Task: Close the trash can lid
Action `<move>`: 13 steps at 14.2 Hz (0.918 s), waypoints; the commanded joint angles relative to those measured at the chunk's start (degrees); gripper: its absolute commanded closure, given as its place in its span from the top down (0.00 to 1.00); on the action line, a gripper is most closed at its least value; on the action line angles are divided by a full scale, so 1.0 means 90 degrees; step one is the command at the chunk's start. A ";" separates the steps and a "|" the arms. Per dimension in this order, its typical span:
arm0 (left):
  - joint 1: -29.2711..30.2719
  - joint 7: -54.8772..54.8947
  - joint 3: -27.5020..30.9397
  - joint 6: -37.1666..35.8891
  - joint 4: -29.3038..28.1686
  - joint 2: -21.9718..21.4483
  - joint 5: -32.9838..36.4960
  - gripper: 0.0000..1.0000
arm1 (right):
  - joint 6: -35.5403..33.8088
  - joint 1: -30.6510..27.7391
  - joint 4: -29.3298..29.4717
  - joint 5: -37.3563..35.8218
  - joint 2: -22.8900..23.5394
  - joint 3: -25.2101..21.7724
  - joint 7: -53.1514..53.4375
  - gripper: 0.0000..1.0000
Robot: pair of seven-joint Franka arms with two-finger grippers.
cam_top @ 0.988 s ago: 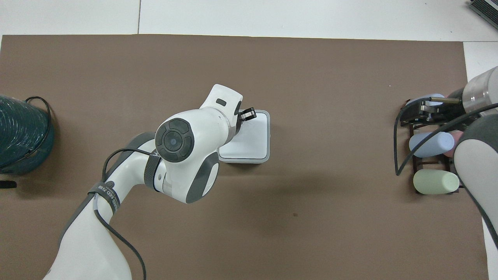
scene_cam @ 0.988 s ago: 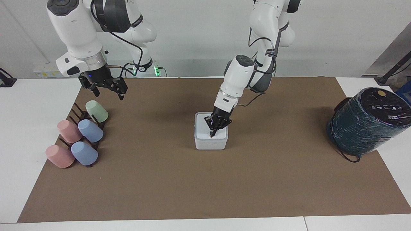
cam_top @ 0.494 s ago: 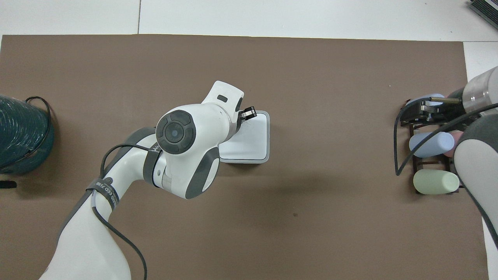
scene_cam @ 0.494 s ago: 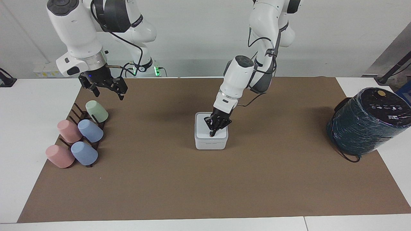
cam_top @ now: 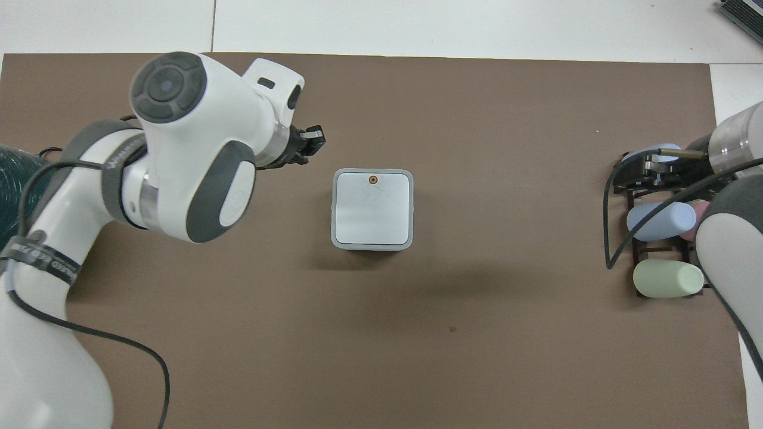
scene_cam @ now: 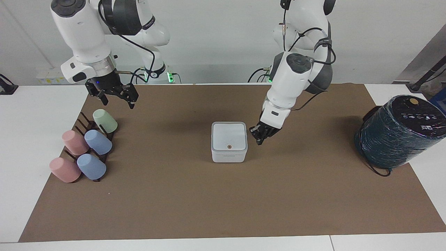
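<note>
The small white trash can (scene_cam: 229,157) stands in the middle of the brown mat. Its lid (scene_cam: 229,136) lies flat and shut on it, with the round brownish button (scene_cam: 229,146) showing on top. The lid (cam_top: 372,211) and the button (cam_top: 373,179) also show in the overhead view. My left gripper (scene_cam: 259,138) is shut and empty, well above the mat beside the can toward the left arm's end, apart from it; it also shows in the overhead view (cam_top: 313,139). My right gripper (scene_cam: 116,100) is open and empty, and waits over the cup rack.
A dark rack (scene_cam: 87,125) with several pastel cups, among them a green one (scene_cam: 105,120), lies at the right arm's end. A large dark-teal wrapped cylinder (scene_cam: 397,134) stands at the left arm's end. The brown mat (scene_cam: 223,202) covers most of the table.
My left gripper has lifted off the lid's button and moved off the can toward the left arm's end. The lid stays shut. The right arm has not moved.
</note>
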 commanded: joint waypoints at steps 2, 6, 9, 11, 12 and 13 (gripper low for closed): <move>0.1074 0.1715 -0.0023 -0.1146 0.0122 -0.0245 0.0230 0.00 | -0.0012 -0.0099 -0.0121 0.0067 -0.0120 0.0050 -0.0132 1.00; 0.1603 0.2675 0.0016 -0.2191 0.0279 -0.0528 0.0866 0.02 | -0.0012 -0.0090 -0.0121 0.0077 -0.0120 0.0050 -0.0122 1.00; 0.1712 0.2949 -0.0053 -0.2525 0.0250 -0.1123 0.0876 0.26 | -0.0012 -0.0090 -0.0121 0.0067 -0.0120 0.0050 -0.0132 1.00; 0.1683 0.2960 -0.0062 -0.2584 0.0269 -0.1280 0.0876 0.71 | -0.0012 -0.0090 -0.0121 0.0077 -0.0120 0.0050 -0.0122 1.00; 0.1653 0.2979 -0.0072 -0.2555 0.0269 -0.1329 0.0885 0.88 | -0.0012 -0.0099 -0.0121 0.0067 -0.0120 0.0050 -0.0122 1.00; 0.1634 0.3153 -0.0091 -0.2516 0.0269 -0.1329 0.0895 1.00 | -0.0012 -0.0090 -0.0121 0.0077 -0.0120 0.0050 -0.0122 1.00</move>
